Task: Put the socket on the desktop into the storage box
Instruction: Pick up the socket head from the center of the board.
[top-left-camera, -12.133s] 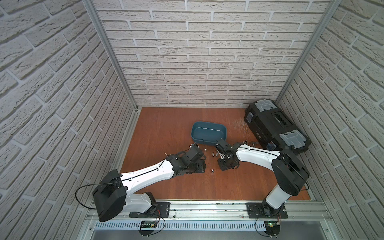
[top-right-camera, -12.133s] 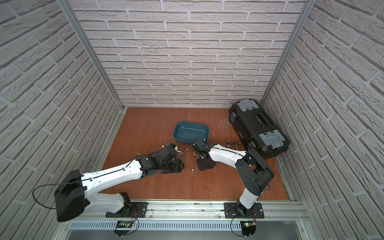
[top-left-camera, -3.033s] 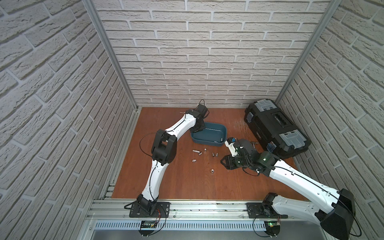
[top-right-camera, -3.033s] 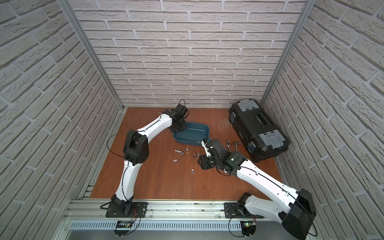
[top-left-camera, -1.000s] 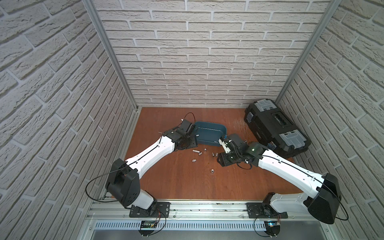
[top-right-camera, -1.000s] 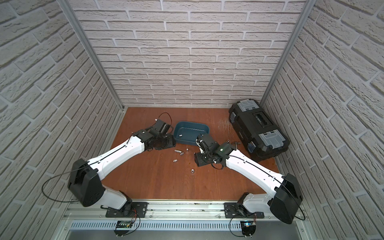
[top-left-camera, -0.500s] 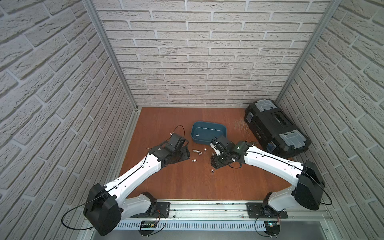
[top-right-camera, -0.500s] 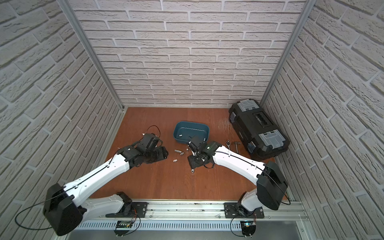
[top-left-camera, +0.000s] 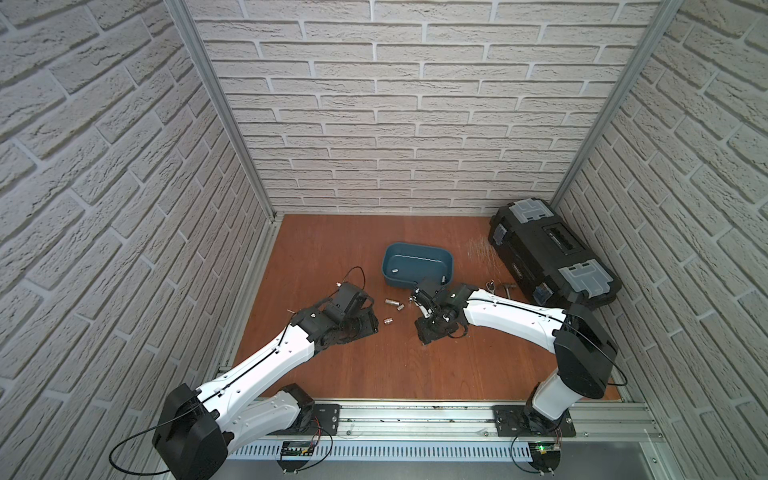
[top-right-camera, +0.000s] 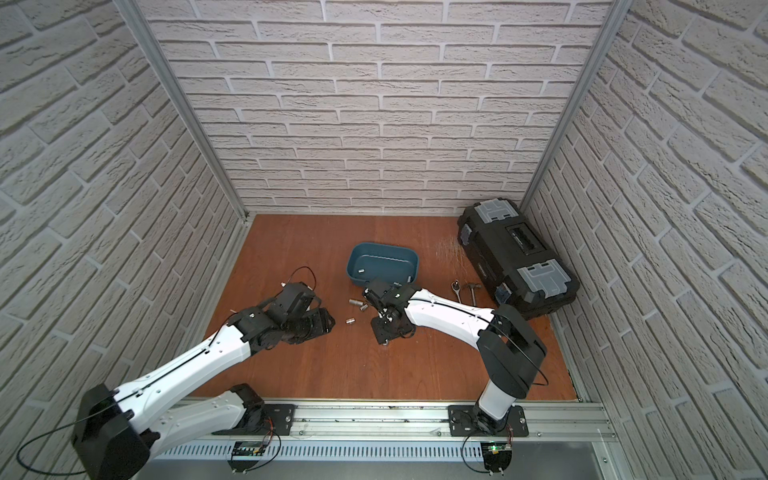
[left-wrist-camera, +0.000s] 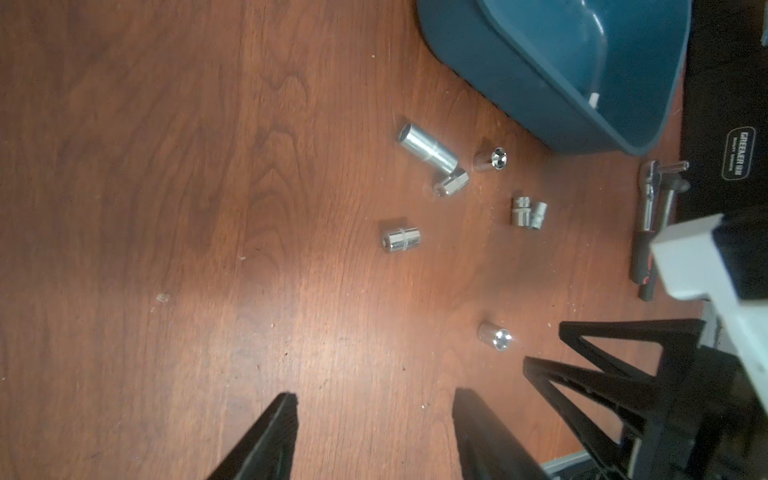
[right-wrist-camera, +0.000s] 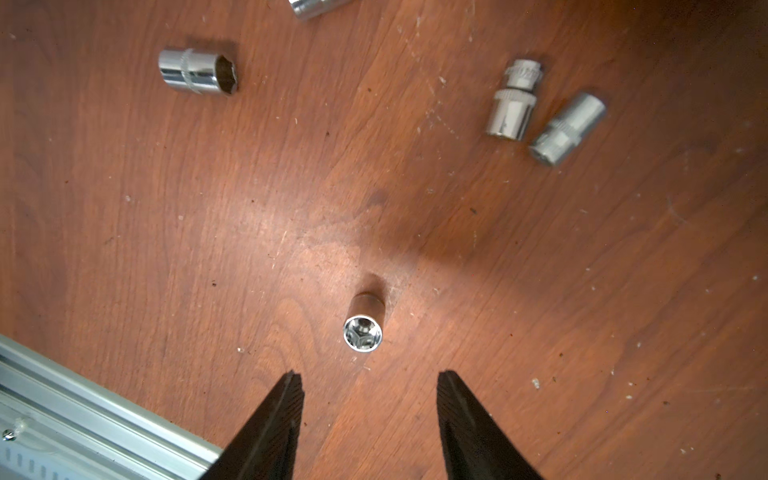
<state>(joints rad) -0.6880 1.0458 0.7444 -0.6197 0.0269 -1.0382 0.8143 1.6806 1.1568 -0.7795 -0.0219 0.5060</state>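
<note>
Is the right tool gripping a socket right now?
No. In the right wrist view the right tool is open and empty; the upright socket stands free on the desktop ahead of it.

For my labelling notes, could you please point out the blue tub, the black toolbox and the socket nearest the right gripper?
Blue tub (top-left-camera: 419, 266): a top view, bare floor.
Black toolbox (top-left-camera: 536, 253): a top view, lid.
Socket (right-wrist-camera: 362, 332): right wrist view, open end.
</note>
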